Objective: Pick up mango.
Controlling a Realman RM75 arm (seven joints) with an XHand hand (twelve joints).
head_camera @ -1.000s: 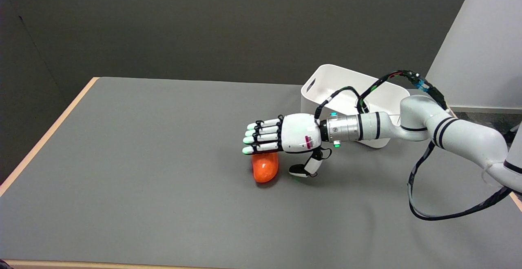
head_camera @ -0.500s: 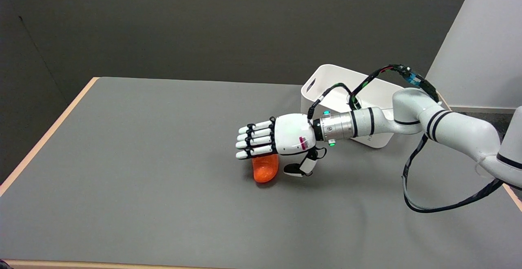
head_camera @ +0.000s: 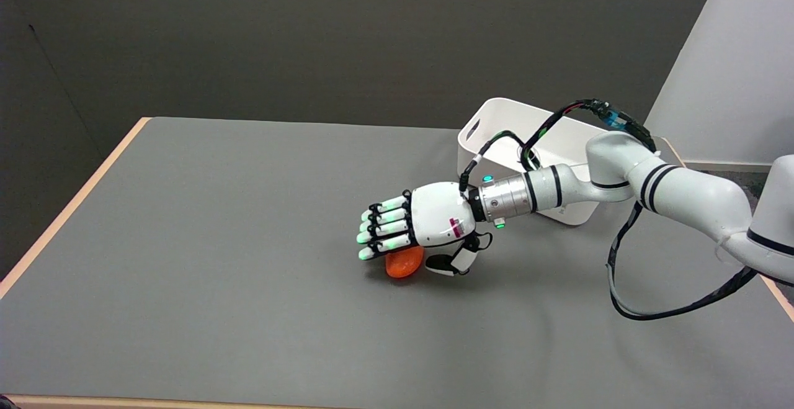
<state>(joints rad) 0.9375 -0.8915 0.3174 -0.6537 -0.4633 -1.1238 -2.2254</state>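
Note:
An orange mango (head_camera: 404, 264) lies on the grey table (head_camera: 217, 241) near its middle; only its near end shows. My right hand (head_camera: 415, 228) is stretched out palm-down right over it, hiding most of the fruit. The fingers (head_camera: 379, 234) point left and lie straight and side by side. The thumb (head_camera: 451, 264) hangs down just right of the mango, close to it. Whether the palm touches the fruit I cannot tell. Nothing is gripped.
A white bin (head_camera: 527, 148) with a handle slot stands behind my forearm at the back right. A black cable (head_camera: 626, 285) loops down from the arm over the table. The table's wooden edge (head_camera: 68, 210) runs along the left side.
My right hand has moved left and dropped lower over the mango, covering more of it. The thumb has come closer to the fruit. The mango has not moved.

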